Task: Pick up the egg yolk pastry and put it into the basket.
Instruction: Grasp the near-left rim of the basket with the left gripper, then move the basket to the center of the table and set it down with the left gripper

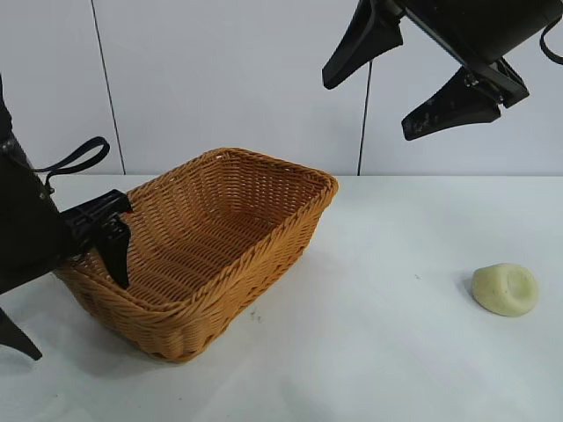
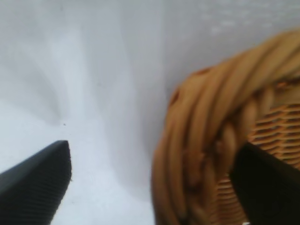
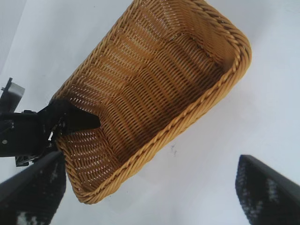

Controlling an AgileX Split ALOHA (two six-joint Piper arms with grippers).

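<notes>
A: Pastry first: how many, and where?

B: One egg yolk pastry (image 1: 505, 289), a pale yellow-green lump, lies on the white table (image 1: 378, 352) at the near right, well apart from the basket.

A: And the basket?

B: One wicker basket (image 1: 255, 272) sits left of centre with nothing inside it. No writing shows on anything.

A: The claws?

B: Two. The left gripper (image 1: 88, 242) is open at the basket's left end, one finger (image 3: 75, 119) inside the rim and one outside, straddling it without closing. The right gripper (image 1: 406, 81) hangs high at the far right, spread wide and holding nothing.
</notes>
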